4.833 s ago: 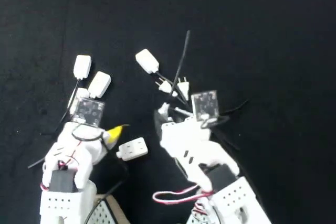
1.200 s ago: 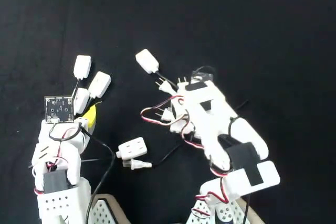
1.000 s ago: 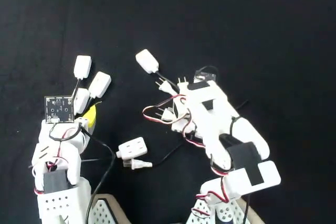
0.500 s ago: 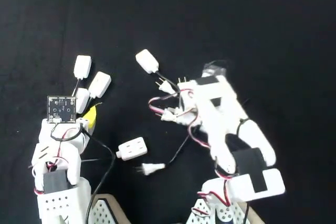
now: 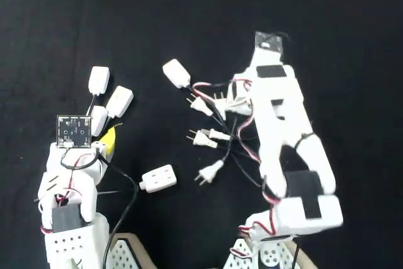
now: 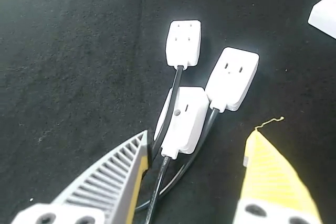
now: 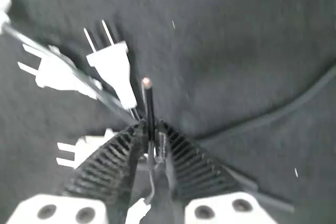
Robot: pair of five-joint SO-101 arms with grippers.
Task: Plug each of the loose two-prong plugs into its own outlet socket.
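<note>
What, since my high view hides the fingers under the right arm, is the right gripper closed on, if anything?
Observer: The right gripper is shut on a thin black cable, not on a plug body.
Operator: Any plug close to it?
Observer: A white two-prong plug lies just beyond the fingertips, with its prongs pointing away from the gripper.
Operator: And the left side?
Observer: The left gripper is open, its fingers apart just short of the nearest outlet socket.
</note>
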